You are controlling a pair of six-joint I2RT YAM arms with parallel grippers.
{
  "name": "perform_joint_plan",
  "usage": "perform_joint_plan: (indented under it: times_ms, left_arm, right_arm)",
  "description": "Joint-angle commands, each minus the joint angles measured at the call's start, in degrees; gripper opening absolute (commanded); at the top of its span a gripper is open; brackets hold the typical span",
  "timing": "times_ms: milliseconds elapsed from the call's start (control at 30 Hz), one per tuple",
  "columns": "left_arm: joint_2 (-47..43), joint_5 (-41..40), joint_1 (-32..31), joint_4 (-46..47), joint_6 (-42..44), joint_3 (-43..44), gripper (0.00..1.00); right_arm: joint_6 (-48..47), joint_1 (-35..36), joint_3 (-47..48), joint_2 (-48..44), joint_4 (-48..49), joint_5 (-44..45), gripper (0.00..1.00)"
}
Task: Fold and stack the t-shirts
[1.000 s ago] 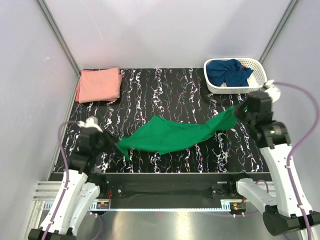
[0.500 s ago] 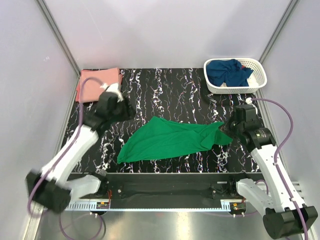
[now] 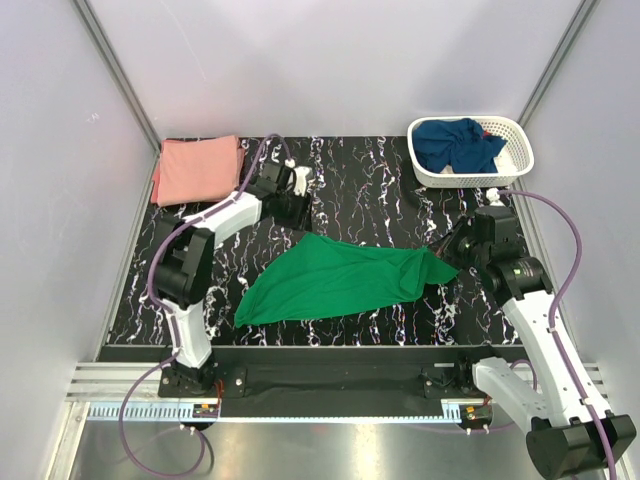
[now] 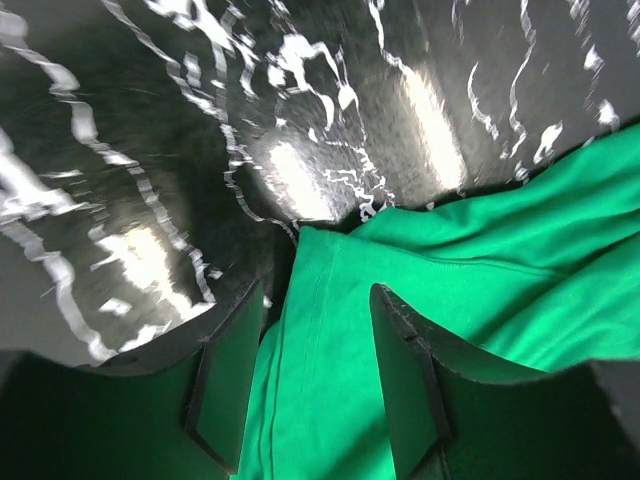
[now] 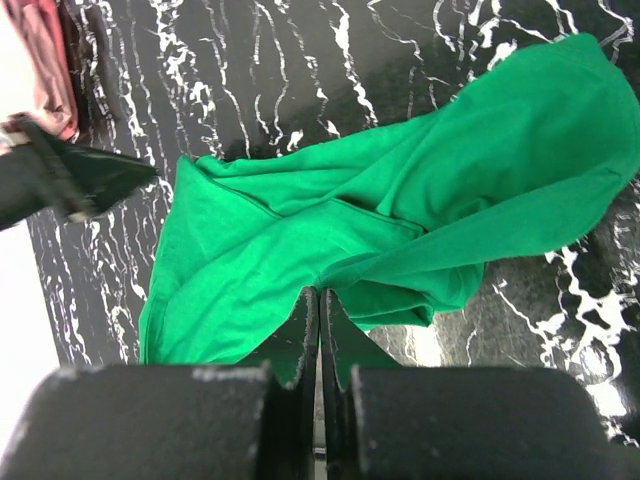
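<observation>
Basket [image 3: 470, 180] holding navy t-shirt [image 3: 455, 143] back right, folded pink t-shirt [image 3: 198, 168] back left. Left gripper [image 4: 316, 296] spread apart, empty over green t-shirt [image 3: 340, 280]; right gripper [image 5: 320, 296] pinched on its edge, contact mostly hidden.

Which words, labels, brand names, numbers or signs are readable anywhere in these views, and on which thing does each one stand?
There is no readable text in any view.
The green t-shirt, the pink t-shirt and the navy t-shirt show only plain cloth.
The white basket and the marbled table carry no print or label.
</observation>
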Motion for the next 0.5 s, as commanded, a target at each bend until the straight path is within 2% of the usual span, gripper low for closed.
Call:
perform_joint_plan:
  times_ms: [0,133,333,367,467]
  left_arm:
    - [3.3,7.0,0.0,3.5,4.2,2.5,0.52]
    - [7.3,6.4,-0.1,3.1,4.9,4.1,0.51]
    - [7.5,8.0,-0.1,4.9,4.8,2.8,0.44]
    - [7.2,7.6,-0.1,5.1,4.6,2.8,0.42]
    - [5.7,7.6,-0.1,5.2,4.2,2.8,0.19]
  right_arm:
    - [-2.2,-0.2,0.4,0.4,4.0,-2.4,0.00]
    - [-3.2,-0.2,0.5,0.8,4.3,-1.6,0.00]
    - [-3.7,-0.2,0.4,0.8,4.5,-0.1,0.00]
    - [-3.7,-0.2,0.2,1.0,4.7,0.1,0.00]
    - [-3.8,-0.2,0.1,1.6,4.8,0.6,0.00]
